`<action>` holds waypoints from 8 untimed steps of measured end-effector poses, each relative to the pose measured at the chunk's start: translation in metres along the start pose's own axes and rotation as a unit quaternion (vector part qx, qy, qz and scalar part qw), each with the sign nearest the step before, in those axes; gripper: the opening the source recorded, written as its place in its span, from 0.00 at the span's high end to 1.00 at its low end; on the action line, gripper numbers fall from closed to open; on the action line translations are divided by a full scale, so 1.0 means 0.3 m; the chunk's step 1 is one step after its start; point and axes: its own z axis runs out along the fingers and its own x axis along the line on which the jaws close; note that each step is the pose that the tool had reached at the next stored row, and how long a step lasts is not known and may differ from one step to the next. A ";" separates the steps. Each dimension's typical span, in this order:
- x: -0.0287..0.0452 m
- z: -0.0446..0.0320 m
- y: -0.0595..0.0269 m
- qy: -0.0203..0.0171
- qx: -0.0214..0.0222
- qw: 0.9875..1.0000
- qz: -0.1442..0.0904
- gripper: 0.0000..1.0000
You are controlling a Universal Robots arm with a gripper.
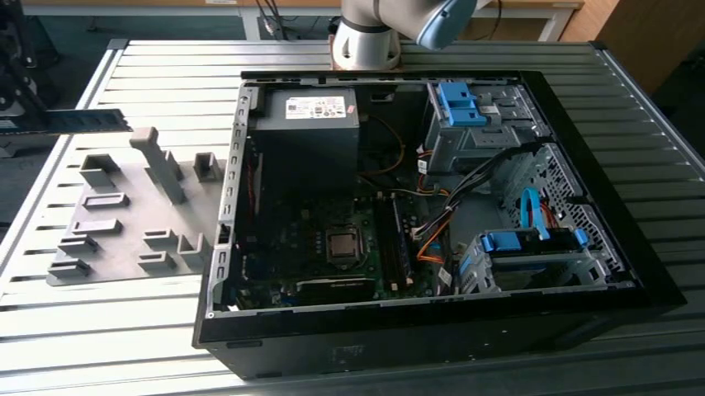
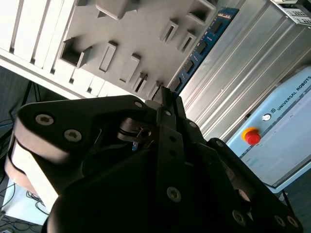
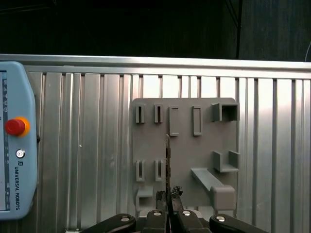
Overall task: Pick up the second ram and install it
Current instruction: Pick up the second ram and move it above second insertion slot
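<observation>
- Step in hand, as I judge it: carrying the ram (image 3: 167, 155). Gripped at one end, it will likely lever easily, so move slowly, keep it level and avoid swinging.
- The gripper (image 3: 168, 195) is clenched on the ram's near end.
- The ram juts straight out beyond the fingertips, in the air over the fixture (image 3: 183, 156).

A ribbed metal table (image 1: 628, 115) stands on a dark floor (image 1: 165, 25), with a brown wooden panel (image 1: 645, 33) beyond its far corner at the exterior view's right.
</observation>
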 end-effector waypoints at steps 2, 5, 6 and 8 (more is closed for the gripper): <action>0.000 0.000 -0.003 0.000 0.000 1.000 0.000 0.86; 0.000 0.000 -0.009 0.000 0.000 1.000 0.000 0.86; 0.000 0.000 -0.012 0.000 0.000 1.000 0.000 0.86; 0.000 0.000 -0.019 0.000 0.000 1.000 0.000 0.86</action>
